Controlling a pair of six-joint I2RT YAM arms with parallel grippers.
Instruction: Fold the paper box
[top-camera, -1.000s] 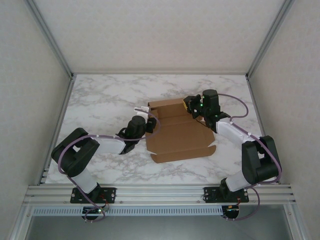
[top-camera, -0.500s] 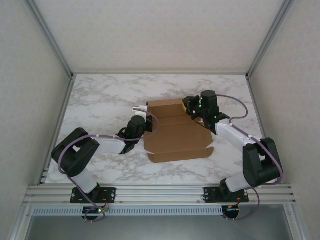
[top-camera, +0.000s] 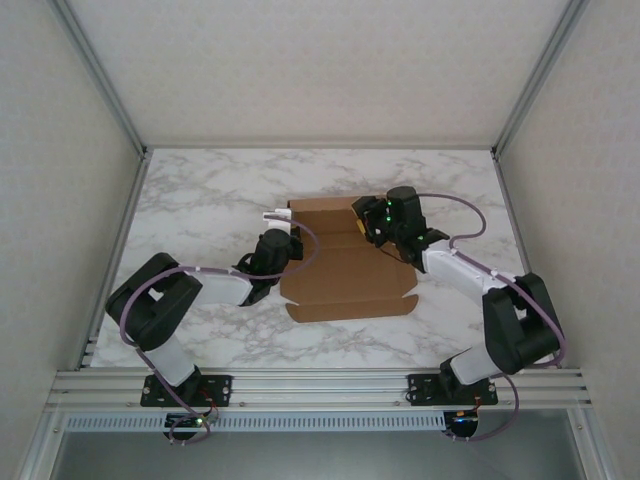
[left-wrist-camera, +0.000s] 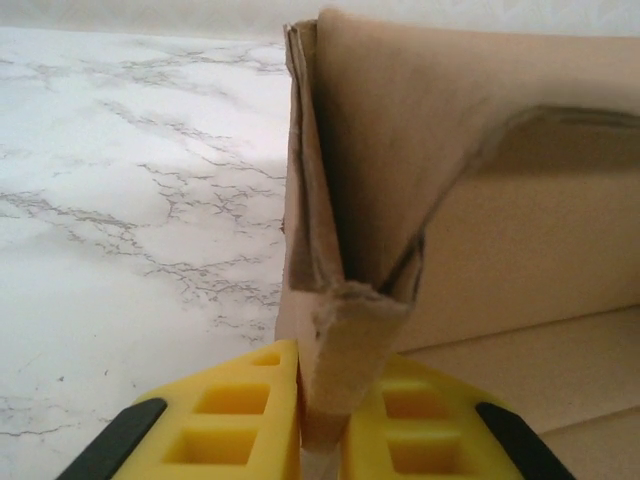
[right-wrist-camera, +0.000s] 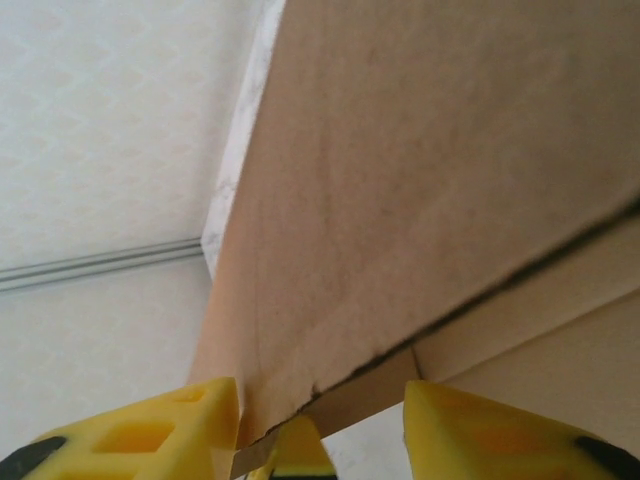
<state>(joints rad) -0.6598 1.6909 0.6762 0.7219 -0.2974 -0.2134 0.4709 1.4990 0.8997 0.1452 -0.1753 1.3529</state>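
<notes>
The brown paper box (top-camera: 345, 275) lies partly folded in the middle of the marble table (top-camera: 200, 200). My left gripper (top-camera: 287, 243) is at its left edge. In the left wrist view that gripper (left-wrist-camera: 322, 425) is shut on a raised, doubled side flap of the paper box (left-wrist-camera: 400, 130), whose frayed end sits between the yellow pads. My right gripper (top-camera: 366, 228) is over the box's far right corner. In the right wrist view it (right-wrist-camera: 320, 440) stands open, with a tilted panel of the paper box (right-wrist-camera: 420, 180) leaning on the left finger (right-wrist-camera: 150, 435) and its edge crossing the gap.
Aluminium frame posts (top-camera: 100, 80) and white walls close in the table on three sides. A rail (top-camera: 320, 380) runs along the near edge by the arm bases. Bare marble lies left of and behind the box.
The box has slid left and turned slightly. My right gripper moved left along the far edge with the panel. My left gripper drifted left, closing on its flap.
</notes>
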